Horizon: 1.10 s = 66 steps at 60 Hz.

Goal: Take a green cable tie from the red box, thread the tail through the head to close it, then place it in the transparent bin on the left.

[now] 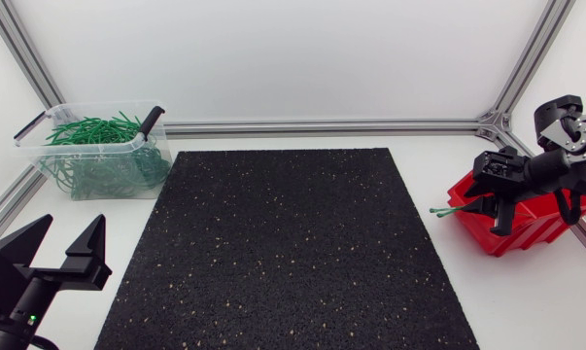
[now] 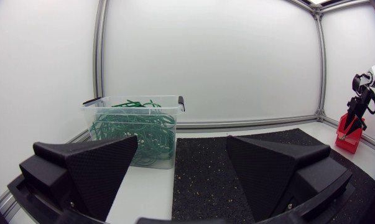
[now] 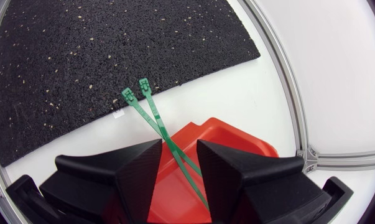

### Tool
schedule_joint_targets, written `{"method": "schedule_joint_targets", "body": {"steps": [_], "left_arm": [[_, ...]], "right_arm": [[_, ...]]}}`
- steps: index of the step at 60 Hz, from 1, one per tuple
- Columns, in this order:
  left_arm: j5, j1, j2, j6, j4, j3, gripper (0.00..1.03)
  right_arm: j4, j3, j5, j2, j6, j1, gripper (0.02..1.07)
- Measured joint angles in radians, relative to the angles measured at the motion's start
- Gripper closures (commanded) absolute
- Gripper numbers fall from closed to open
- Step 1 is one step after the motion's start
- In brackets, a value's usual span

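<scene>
While two green cable ties are lying side by side, long axes running out of the red box, heads pointing at the black mat (tails passing between the right gripper jaws, standing slightly apart), left gripper sitting spread wide near the clear bin.
</scene>
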Motion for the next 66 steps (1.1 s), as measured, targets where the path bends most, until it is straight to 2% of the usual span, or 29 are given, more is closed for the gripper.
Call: {"method": "schedule_joint_targets", "body": {"steps": [25,31,37,41,43,66], "left_arm": [[0.0,-0.006,0.0,0.0,0.0,0.0,0.04],[0.0,-0.006,0.0,0.0,0.0,0.0,0.04],[0.0,-0.006,0.0,0.0,0.0,0.0,0.04],[0.0,-0.006,0.0,0.0,0.0,0.0,0.04],[0.0,-0.006,0.0,0.0,0.0,0.0,0.04],[0.0,-0.006,0.0,0.0,0.0,0.0,0.04]], "right_arm": [[0.0,-0.001,0.001,0.018,-0.015,0.027,0.6],[0.001,-0.001,0.013,0.019,-0.015,0.032,0.7],[0.003,-0.001,0.016,0.026,-0.016,0.033,0.9],[0.003,-0.005,0.016,0.027,-0.019,0.034,0.92],[0.003,-0.005,0.016,0.027,-0.022,0.034,0.96],[-0.02,-0.012,-0.006,-0.048,-0.058,-0.009,0.97]]}}
